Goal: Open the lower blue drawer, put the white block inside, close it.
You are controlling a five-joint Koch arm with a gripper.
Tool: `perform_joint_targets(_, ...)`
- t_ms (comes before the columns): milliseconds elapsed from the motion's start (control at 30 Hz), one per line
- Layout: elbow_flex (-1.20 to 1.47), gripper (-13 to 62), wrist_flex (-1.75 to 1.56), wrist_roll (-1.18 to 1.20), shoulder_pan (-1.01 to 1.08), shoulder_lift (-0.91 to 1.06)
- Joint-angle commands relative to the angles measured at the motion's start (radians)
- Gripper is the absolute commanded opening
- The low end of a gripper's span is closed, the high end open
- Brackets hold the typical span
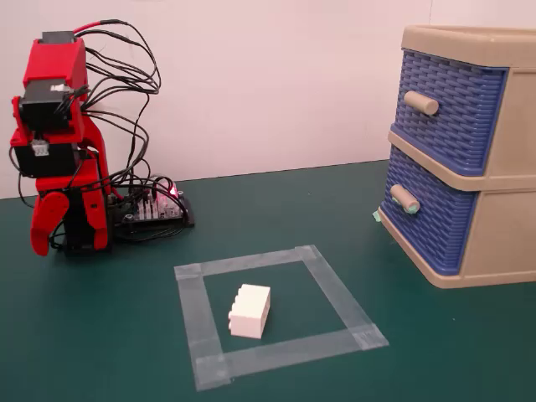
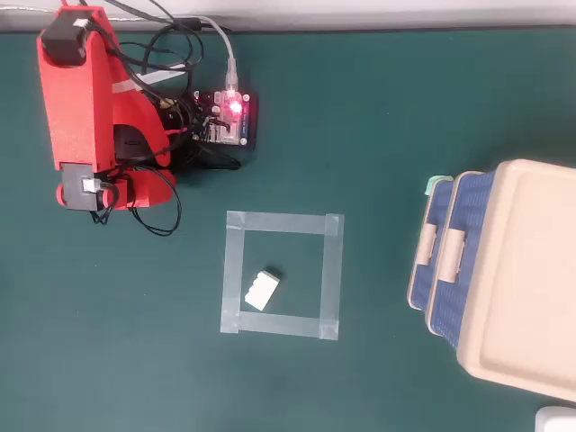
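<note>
White studded plastic block (image 1: 250,310) lying inside a taped square (image 1: 327,289) on the green worktop (image 1: 100,335).
Red arm's hand (image 1: 46,224) is hanging folded by its base, grip state unclear; lower blue basket-weave drawer (image 1: 431,226) is sitting shut, well apart.
</note>
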Motion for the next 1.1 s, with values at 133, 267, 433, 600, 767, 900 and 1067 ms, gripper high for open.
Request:
perform_joint_targets(133,0.029,34.0,0.106,0.002,-0.011,0.054)
perform_joint_targets(267,0.028,34.0,0.106,0.002,-0.012,0.054)
perform_joint_targets(433,-0.028,34.1,0.118,0.011,-0.008,0.054)
perform_joint_targets(600,-0.517,33.7,0.264,0.011,-0.029,0.038)
perform_joint_targets(767,-0.661,33.7,0.229,0.262,-0.313,-0.063)
perform_joint_targets(900,-0.683,33.7,-0.008,0.813,-0.779,-0.080)
perform_joint_targets(1067,-0.623,33.7,-0.597,1.378,-1.220,-0.256)
